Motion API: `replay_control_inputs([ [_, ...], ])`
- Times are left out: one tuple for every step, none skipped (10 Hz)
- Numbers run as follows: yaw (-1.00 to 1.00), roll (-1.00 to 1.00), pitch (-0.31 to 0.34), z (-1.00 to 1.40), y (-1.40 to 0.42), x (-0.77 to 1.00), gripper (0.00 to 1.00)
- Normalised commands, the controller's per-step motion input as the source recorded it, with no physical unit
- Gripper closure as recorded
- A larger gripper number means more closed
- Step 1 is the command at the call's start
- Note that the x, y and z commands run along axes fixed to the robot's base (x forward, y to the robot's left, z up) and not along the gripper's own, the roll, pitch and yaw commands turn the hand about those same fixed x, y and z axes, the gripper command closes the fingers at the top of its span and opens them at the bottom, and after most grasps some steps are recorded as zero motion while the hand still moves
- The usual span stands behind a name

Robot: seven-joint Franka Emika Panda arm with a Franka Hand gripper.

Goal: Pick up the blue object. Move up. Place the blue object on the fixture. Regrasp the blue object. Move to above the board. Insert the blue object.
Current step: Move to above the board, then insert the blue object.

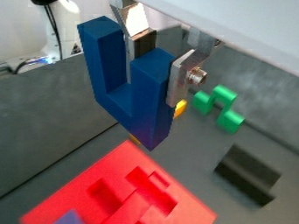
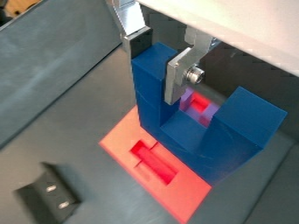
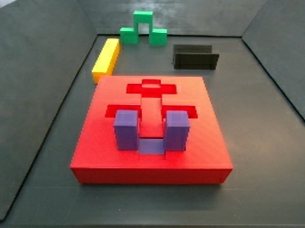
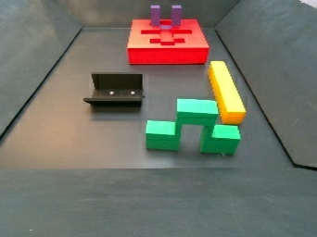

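While the gripper [image 1: 158,63] clamps one prong of the blue object [image 1: 131,83] high above the board [image 2: 152,157], only lowering and insertion seem left.

The gripper [image 1: 156,54] is seen high above the red board [image 2: 131,138], clamped on the blue object [image 1: 131,83]. Part of the board's recesses is taken up by the purple block [image 3: 152,130]; the cross-shaped recess [image 3: 150,89] is left open. Green block [image 4: 192,125] and fixture [image 4: 117,91] are parked well apart from the board; the yellow bar lies close by its corner.

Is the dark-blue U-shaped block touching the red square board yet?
Apart. In a wrist view the blue block hangs clamped between the gripper's silver fingers, with grey floor showing between its lower end and the board.
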Motion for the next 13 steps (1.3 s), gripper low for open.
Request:
replay_control_inputs([
  [-0.01,-0.64,0.016,0.0,0.03,-0.04,1.0],
  [0.0,-0.5,0.005,0.0,0.03,-0.04,1.0],
  [0.0,-0.25,-0.015,0.0,0.02,-0.04,1.0],
  [0.0,0.0,-0.004,-0.13,-0.08,-0.15,1.0],
  [0.0,0.0,-0.023,-0.04,-0.04,-0.12,1.0],
  [0.01,0.0,-0.021,-0.05,-0.04,-0.12,1.0],
  [0.0,0.0,-0.024,-0.08,-0.09,-0.15,1.0],
  [0.0,0.0,-0.023,-0.08,-0.08,-0.14,1.0],
  [0.0,0.0,-0.023,-0.09,-0.07,-0.14,1.0],
  [0.02,0.0,-0.02,0.0,-0.02,-0.04,1.0],
  [0.09,0.0,0.0,0.0,0.01,0.02,1.0],
  [0.19,0.0,0.0,0.0,0.08,0.28,1.0],
  [0.23,-0.01,0.001,-0.06,0.17,0.53,1.0],
])
